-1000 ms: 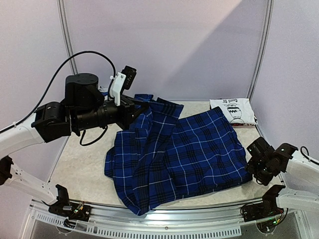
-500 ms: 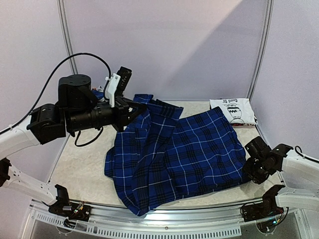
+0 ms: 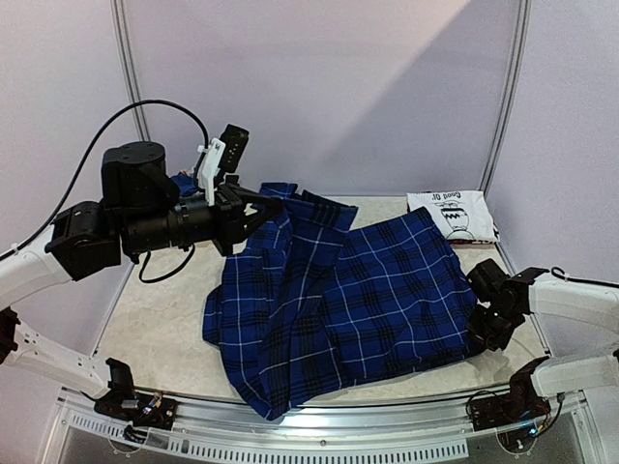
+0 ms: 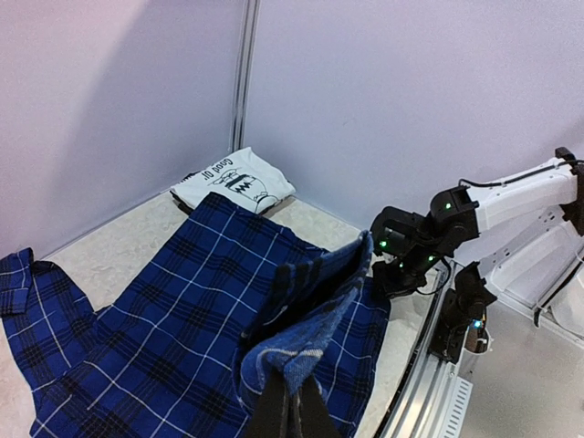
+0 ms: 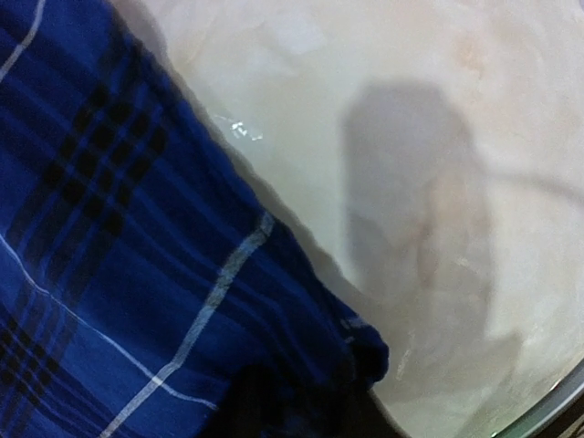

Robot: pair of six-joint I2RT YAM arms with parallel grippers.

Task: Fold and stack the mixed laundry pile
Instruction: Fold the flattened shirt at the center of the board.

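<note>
While one white tee (image 3: 453,215) lies folded, we find the plaid shirt (image 3: 387,280) unfolded: left gripper (image 4: 290,397) pinching it, right gripper (image 3: 481,329) hold indeterminate.

text: "Good…" upside down, rest unclear | on: folded white garment (image 3: 451,215)

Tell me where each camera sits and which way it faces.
Top external: above and behind the bases, looking down the table; both arms show.
Left wrist: raised at the left, facing across the plaid shirt toward the right arm; left claw pinches cloth.
Right wrist: close above the shirt's corner; its blurred fingers at bottom.
Shared: top and left wrist both show the folded white shirt.
</note>
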